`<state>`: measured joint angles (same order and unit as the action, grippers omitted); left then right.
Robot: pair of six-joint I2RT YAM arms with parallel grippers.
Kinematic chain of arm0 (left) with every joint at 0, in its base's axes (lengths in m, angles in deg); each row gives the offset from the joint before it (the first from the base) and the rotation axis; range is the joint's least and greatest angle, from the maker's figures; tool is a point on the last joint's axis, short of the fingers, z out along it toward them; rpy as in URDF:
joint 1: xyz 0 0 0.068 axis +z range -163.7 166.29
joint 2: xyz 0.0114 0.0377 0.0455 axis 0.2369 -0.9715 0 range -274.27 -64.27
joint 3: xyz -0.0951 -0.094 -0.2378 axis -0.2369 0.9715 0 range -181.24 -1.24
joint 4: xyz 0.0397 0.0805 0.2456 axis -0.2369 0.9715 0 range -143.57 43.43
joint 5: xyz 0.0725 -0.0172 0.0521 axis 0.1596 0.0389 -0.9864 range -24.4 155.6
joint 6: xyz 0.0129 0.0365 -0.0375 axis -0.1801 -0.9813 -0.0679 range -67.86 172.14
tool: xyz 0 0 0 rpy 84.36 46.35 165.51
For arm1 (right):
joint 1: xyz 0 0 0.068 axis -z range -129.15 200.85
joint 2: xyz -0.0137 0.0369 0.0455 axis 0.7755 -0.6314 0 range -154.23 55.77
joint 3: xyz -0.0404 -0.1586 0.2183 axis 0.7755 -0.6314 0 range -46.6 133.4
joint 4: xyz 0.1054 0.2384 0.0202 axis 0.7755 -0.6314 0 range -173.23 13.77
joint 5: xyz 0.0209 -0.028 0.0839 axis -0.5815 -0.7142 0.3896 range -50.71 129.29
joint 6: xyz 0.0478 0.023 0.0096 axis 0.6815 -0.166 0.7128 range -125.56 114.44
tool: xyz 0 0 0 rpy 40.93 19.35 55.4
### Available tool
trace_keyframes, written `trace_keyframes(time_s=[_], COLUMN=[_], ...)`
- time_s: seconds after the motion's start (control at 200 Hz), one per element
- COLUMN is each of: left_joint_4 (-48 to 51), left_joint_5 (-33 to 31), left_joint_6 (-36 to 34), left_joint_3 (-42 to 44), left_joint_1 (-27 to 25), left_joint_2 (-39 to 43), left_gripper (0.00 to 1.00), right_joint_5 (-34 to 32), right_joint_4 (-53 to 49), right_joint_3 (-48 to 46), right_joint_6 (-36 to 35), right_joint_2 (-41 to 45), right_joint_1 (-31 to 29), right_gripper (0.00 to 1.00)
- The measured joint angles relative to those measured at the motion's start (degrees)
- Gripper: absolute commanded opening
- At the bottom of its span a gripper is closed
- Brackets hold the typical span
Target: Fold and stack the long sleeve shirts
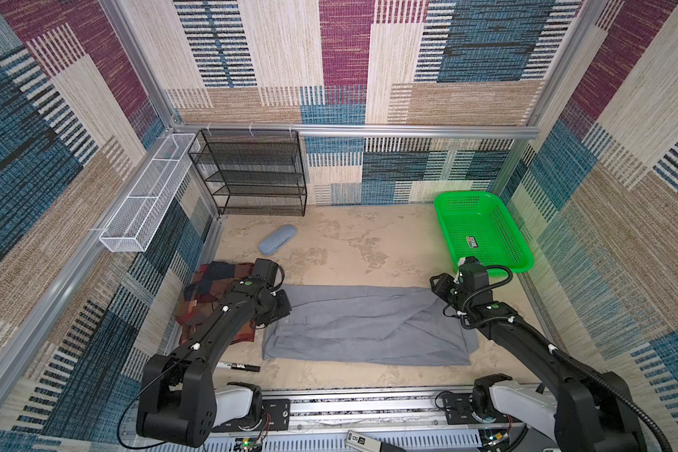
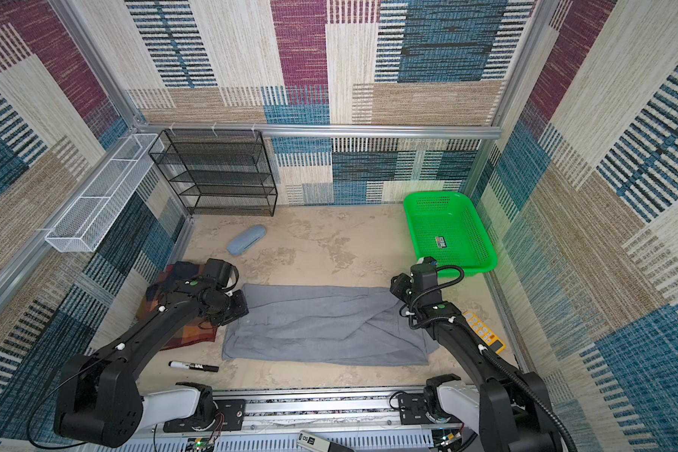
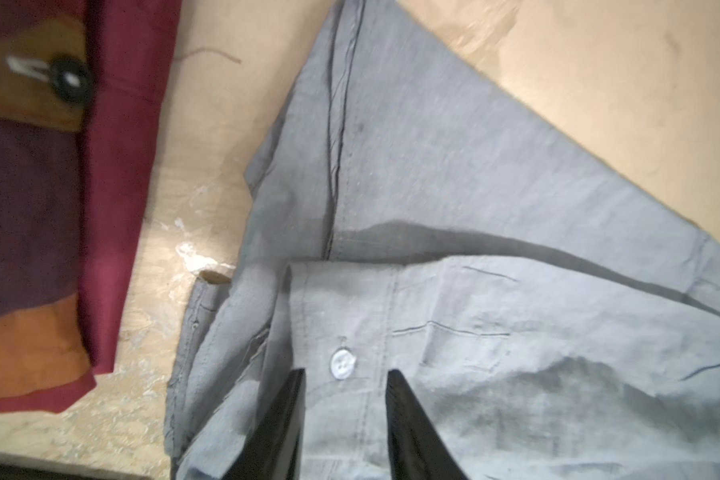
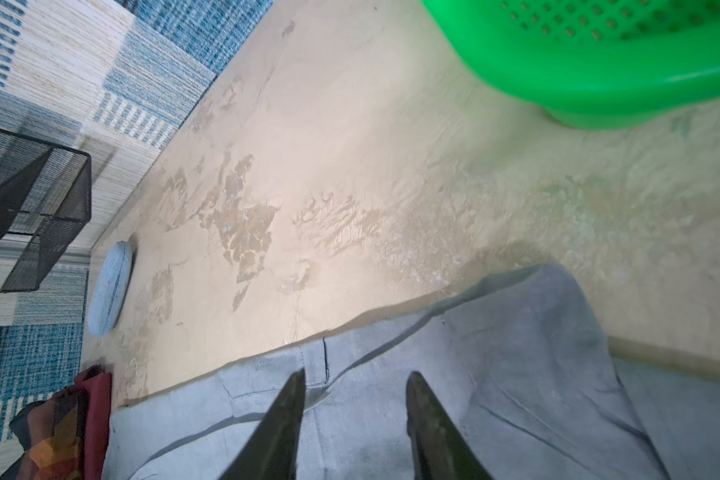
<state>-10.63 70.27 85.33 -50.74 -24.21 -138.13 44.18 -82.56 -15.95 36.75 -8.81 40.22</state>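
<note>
– On the tan table (image 1: 368, 250), in both top views: which garment lies where?
– The grey shirt (image 1: 368, 325) is spread flat across the near middle, with a diagonal fold over its right half. The plaid shirt (image 1: 206, 291) lies crumpled just beside its left end, partly under my left arm. My left claw (image 1: 269, 319) stands over the grey shirt's left end, and my right claw (image 1: 447, 303) stands over its far right corner. A blue-grey case (image 1: 277, 239) lies farther back, a green basket (image 1: 445, 223) sits at the back right, and a marker (image 2: 193, 366) lies near the front edge.
– Left wrist view: state of the claw?
– My fingers (image 3: 285, 424) are parted, with nothing pinched between them. Grey cloth lies below, and a white button (image 3: 342, 364) shows in the gap on a stitched band. Maroon, orange and navy patches of the plaid shirt lie apart from it, bare table between.
– Right wrist view?
– Likewise parted, holding nothing. Both tips (image 4: 283, 424) hover over the grey shirt's far edge, a blurred corner of the cloth beside them. The basket is near, not touching the cloth.
</note>
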Motion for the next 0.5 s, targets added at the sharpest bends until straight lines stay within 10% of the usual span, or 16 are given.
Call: trace_keyframes(time_s=[0.501], left_joint_4=[1.0], left_joint_5=[1.7], left_joint_6=[-0.2], left_joint_3=[-8.9], left_joint_1=[-0.2], left_joint_2=[-8.7], left_gripper=[0.39], right_joint_5=[2.5], right_joint_4=[10.0], right_joint_3=[-8.4], right_joint_6=[3.8], right_joint_2=[-9.8], right_joint_1=[0.5], right_gripper=[0.3])
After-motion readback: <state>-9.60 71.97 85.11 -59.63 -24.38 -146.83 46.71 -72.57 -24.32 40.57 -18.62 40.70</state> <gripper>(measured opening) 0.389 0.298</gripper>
